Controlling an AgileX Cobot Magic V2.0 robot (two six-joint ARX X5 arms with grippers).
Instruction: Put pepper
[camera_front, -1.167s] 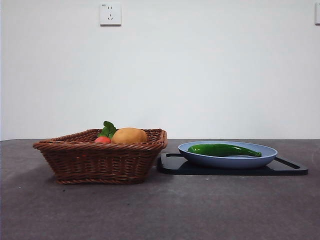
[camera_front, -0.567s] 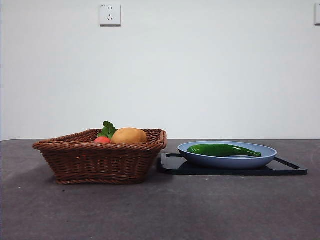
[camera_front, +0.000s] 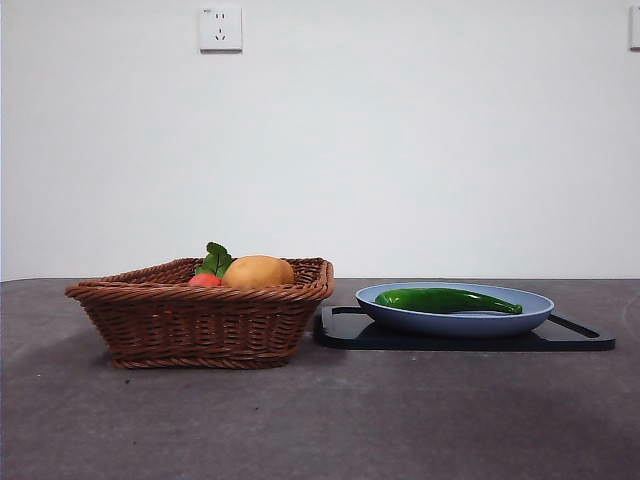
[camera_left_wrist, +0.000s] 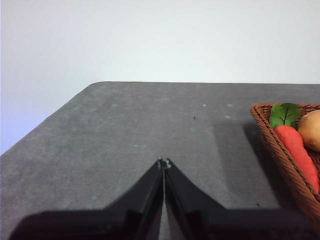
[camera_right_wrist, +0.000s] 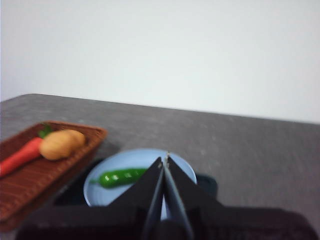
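Note:
The glossy dark-green pepper (camera_front: 448, 299) lies lengthwise in a light-blue plate (camera_front: 455, 320) on a black tray (camera_front: 580, 338), to the right of the wicker basket (camera_front: 200, 320). The right wrist view looks down on the pepper (camera_right_wrist: 120, 177) in the plate (camera_right_wrist: 125, 162), with my right gripper (camera_right_wrist: 163, 160) shut and empty short of the plate. My left gripper (camera_left_wrist: 163, 161) is shut and empty over bare table, off the basket's (camera_left_wrist: 280, 150) outer side. Neither gripper shows in the front view.
The basket holds a red carrot-like vegetable with green leaves (camera_left_wrist: 295, 150) and a round orange-tan fruit (camera_front: 259, 271). The grey table (camera_front: 320, 420) spreads in front of both containers. A wall socket (camera_front: 221, 28) sits high on the white wall.

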